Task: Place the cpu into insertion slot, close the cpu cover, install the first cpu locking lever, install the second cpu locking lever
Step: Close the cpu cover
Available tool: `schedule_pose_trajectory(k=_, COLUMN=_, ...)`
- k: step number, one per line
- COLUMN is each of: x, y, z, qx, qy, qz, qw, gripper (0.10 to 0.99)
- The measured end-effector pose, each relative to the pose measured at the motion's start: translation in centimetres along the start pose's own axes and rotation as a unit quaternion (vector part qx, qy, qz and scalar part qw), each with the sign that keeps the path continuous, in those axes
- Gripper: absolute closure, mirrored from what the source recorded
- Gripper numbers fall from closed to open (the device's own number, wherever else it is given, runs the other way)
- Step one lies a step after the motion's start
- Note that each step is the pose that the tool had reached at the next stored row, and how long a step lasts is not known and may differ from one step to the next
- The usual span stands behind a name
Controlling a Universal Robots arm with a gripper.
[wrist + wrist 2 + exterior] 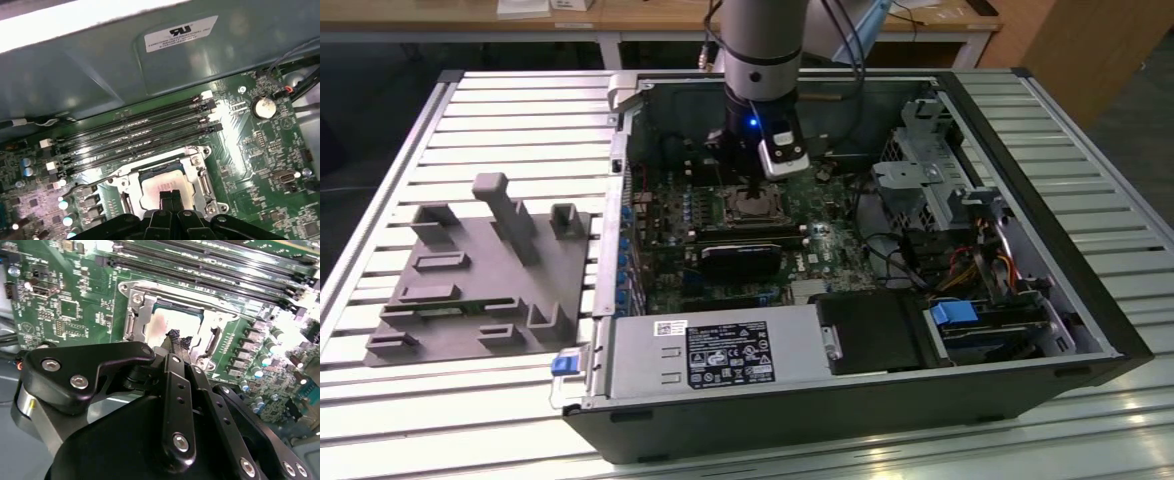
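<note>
claw point(170, 195) closed abv cpu point(152, 188)

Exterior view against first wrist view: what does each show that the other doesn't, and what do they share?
Exterior view: the open computer case, the grey fixture tray beside it, the power supply. First wrist view: the memory slots, a coin battery, a white label on the case wall. Shared: the cpu in the insertion slot, the shut gripper over it.
</note>
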State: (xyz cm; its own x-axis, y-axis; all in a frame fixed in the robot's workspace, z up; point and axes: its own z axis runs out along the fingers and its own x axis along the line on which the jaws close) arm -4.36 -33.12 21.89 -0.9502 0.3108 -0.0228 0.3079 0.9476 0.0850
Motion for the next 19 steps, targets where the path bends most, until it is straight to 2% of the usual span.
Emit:
schedule_pose_trajectory(k=4, x=0.05, y=-0.02, z=0.00, qx=-0.0040, qy=-0.0111, qz=-0.010, qw=0.9999, gripper=0.984)
schedule_pose_trajectory(k=7, x=0.05, y=-0.03, z=-0.01, qx=-0.0018, qy=-0.0127, qz=-0.011, qw=0.9999, gripper=0.984)
schedule_pose_trajectory(k=10, x=0.08, y=-0.04, z=-0.01, qx=0.0056, qy=-0.0155, qz=-0.012, qw=0.9998, gripper=0.984)
schedule_pose_trajectory(k=14, x=0.10, y=-0.03, z=-0.16, qx=0.0058, qy=-0.0161, qz=-0.012, qw=0.9998, gripper=0.984)
schedule_pose_trajectory(k=19, x=0.09, y=0.02, z=-0.78, qx=0.0058, qy=-0.0161, qz=-0.012, qw=0.9998, gripper=0.984)
